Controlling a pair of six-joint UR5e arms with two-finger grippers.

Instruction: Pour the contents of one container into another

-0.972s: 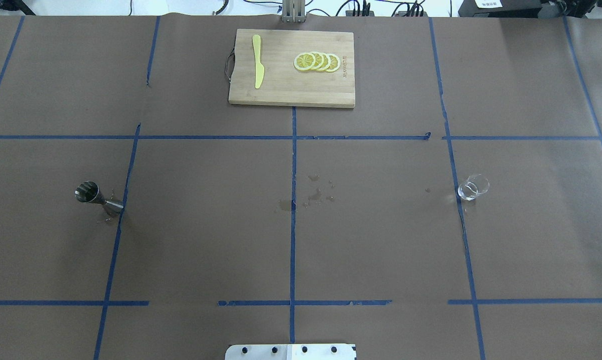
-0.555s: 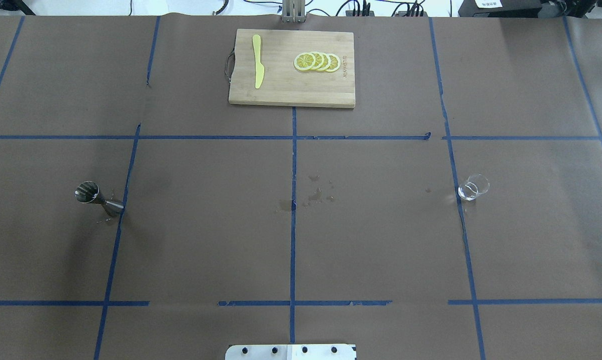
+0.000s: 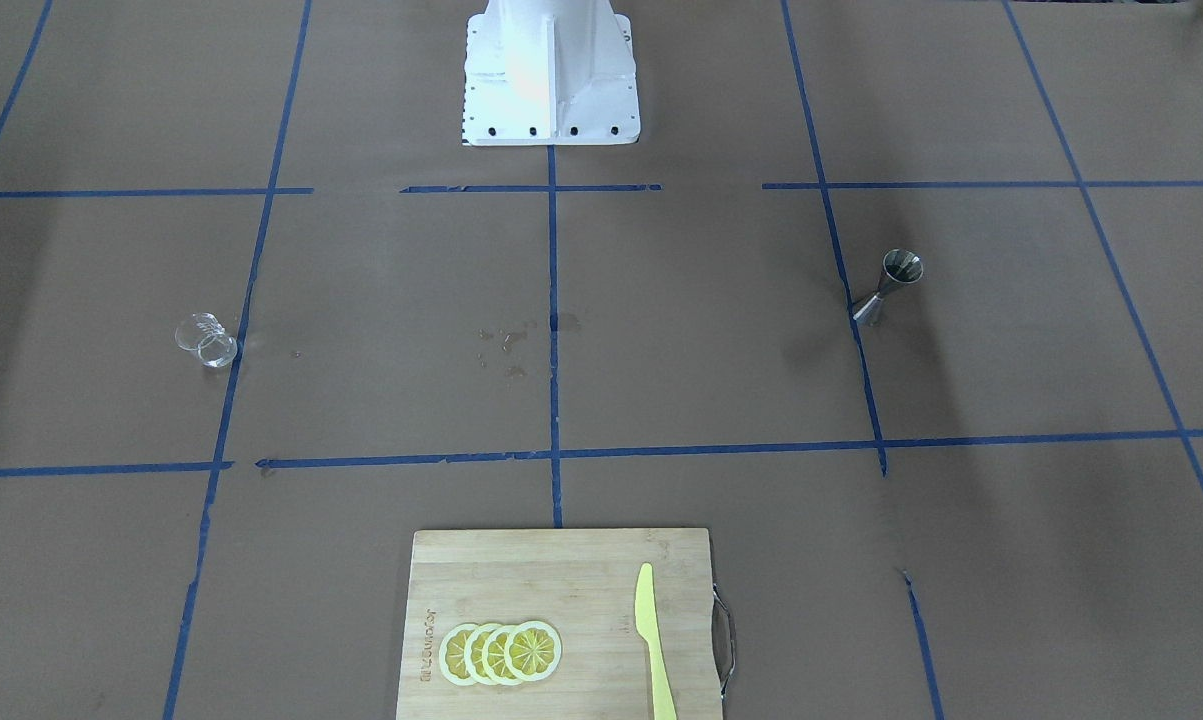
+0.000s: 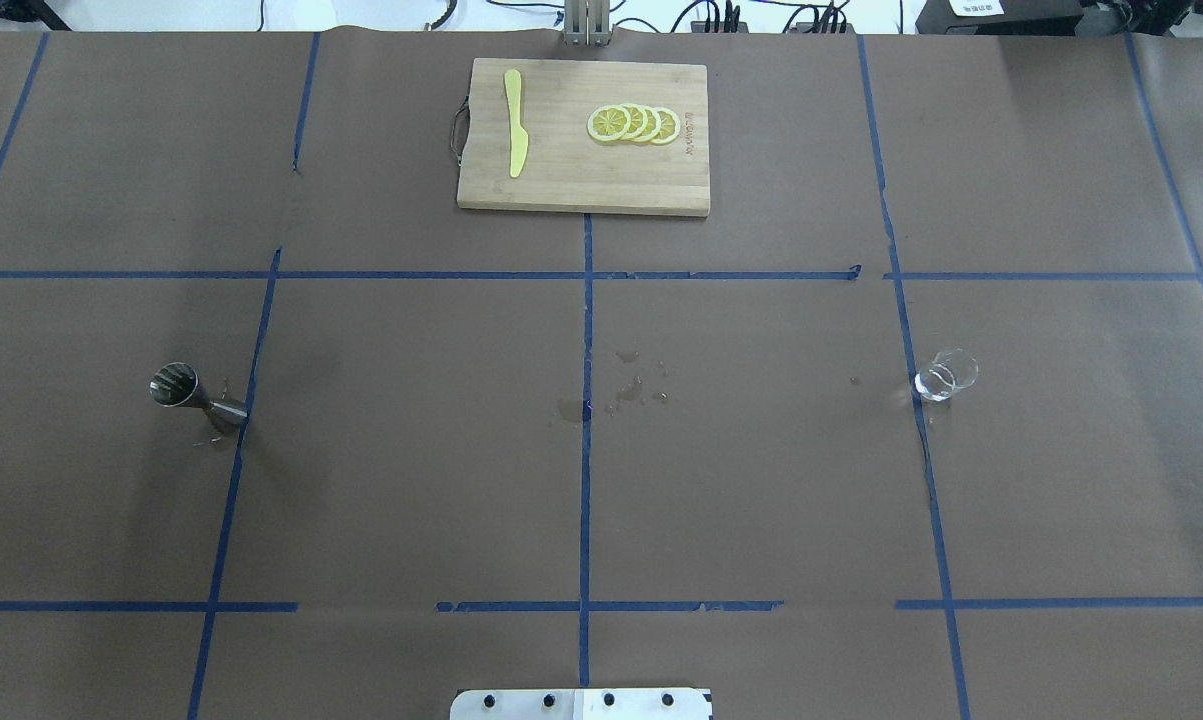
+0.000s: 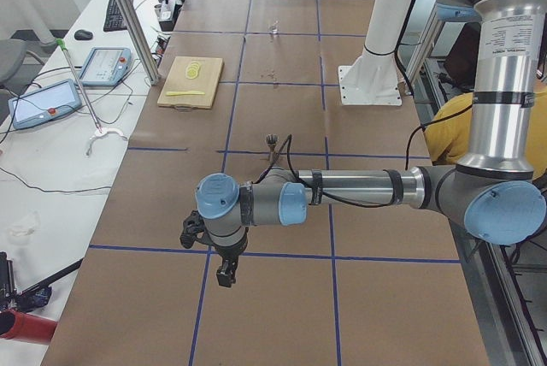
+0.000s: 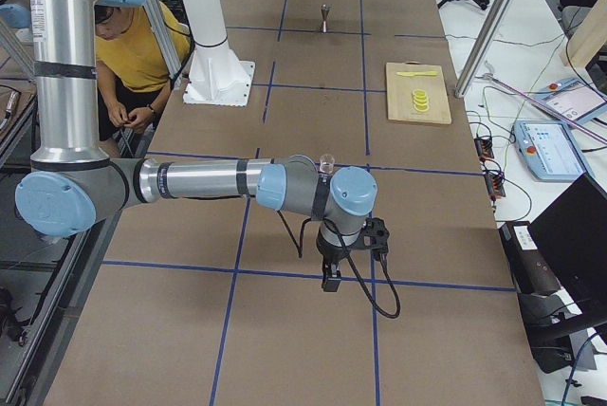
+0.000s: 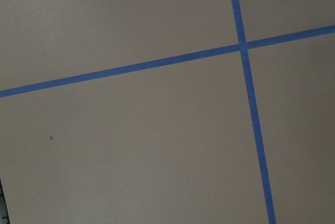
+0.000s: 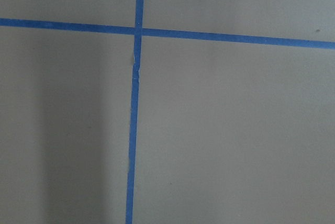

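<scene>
Glass cup is seen upright at mid-table right, jigger at left, well apart. Left gripper and right gripper are caught only in side views; jaw state cannot be told.

Legible text: none can be read.

1. Burned mark, set along the short edge of the wooden cutting board, beside the lemon slices. Letters are seen in the front-facing and overhead views but are too small to be made out.
2. White label on the black box at the far edge of the overhead view. Its print is blurred.
3. Nearer panel and farther panel on the side bench. The screen contents are not resolved.
</scene>
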